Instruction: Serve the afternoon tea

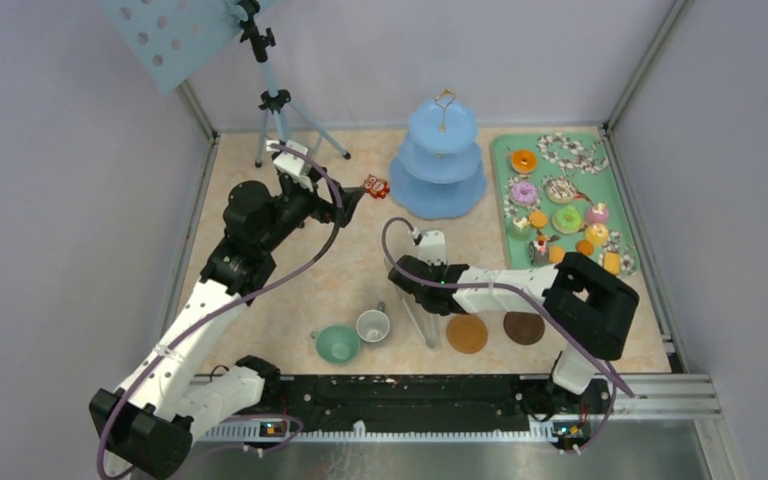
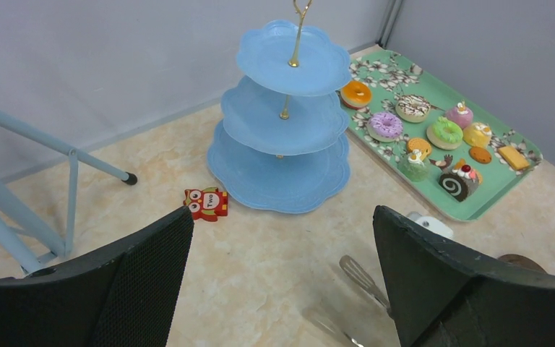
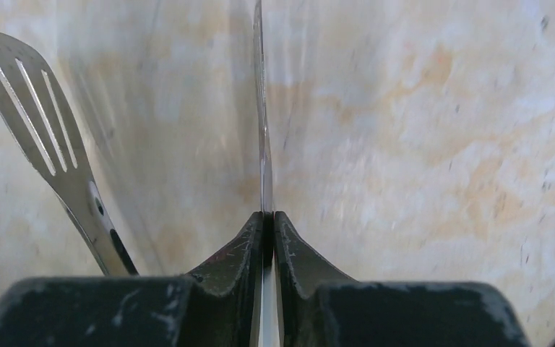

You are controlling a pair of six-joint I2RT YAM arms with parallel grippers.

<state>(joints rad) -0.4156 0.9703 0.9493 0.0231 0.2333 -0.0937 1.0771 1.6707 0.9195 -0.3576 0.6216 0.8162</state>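
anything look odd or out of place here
A small red owl figure lies by the light-blue three-tier stand, unrelated to tea. The right gripper's fingers pinch only one arm of the tongs; the other splays aside.

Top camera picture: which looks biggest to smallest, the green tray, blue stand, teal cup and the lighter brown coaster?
1. green tray
2. blue stand
3. teal cup and lighter brown coaster look alike; can't rank them.

Your top camera looks steeply down from the near edge; left wrist faces the stand (image 2: 260,123), shared with top; right wrist hugs the tabletop (image 3: 419,108).
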